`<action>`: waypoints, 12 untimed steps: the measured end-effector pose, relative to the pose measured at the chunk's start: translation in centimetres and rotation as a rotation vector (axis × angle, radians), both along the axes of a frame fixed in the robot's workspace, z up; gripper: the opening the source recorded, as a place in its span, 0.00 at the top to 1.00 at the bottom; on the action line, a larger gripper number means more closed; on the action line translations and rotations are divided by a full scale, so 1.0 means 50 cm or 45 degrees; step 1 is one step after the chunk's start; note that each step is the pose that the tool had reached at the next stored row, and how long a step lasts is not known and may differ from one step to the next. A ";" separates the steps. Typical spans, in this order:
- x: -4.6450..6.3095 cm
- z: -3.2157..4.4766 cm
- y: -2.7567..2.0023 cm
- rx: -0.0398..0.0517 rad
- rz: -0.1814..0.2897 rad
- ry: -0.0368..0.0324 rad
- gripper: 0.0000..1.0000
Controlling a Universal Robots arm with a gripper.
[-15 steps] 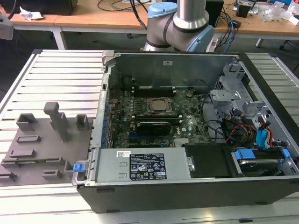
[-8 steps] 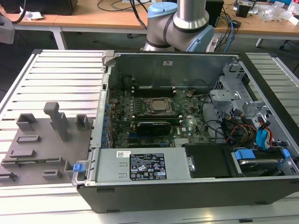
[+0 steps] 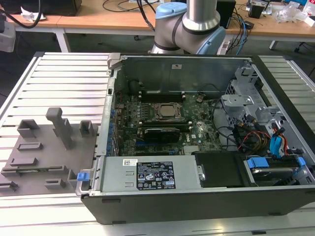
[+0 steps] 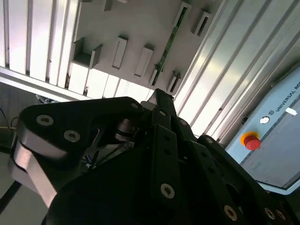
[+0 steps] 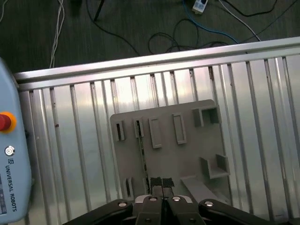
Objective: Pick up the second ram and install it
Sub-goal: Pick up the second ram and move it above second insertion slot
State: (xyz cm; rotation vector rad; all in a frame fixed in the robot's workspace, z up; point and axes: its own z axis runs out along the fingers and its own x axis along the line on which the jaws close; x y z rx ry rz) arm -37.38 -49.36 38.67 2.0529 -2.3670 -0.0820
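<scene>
The second ram (image 5: 143, 157) is a thin green stick standing on edge in holders on the gray fixture plate (image 5: 187, 154). In the second wrist view the ram (image 4: 169, 41) is a narrow green line beyond the black gripper body. In the exterior view the ram (image 3: 35, 170) lies along the near side of the plate (image 3: 44, 147). My gripper (image 5: 161, 182) hangs well above the plate, close to one end of the stick. Its fingertips are pressed together with nothing between them.
An open computer case (image 3: 197, 137) sits at the exterior view's right of the plate, with the motherboard (image 3: 162, 123) and its black memory slots exposed. Gray fixture blocks (image 3: 61, 127) rise from the plate. A control box with a red button (image 4: 251, 140) stands beside the ribbed table.
</scene>
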 end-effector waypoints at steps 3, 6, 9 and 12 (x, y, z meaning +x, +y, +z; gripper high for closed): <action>0.000 0.000 0.0000 0.000 0.000 0.0000 0.89; 0.000 0.000 0.0000 0.000 -0.001 0.0000 0.70; 0.000 -0.001 0.0000 0.000 -0.001 0.0000 0.70; 0.000 -0.007 0.0000 0.000 -0.001 -0.0001 0.70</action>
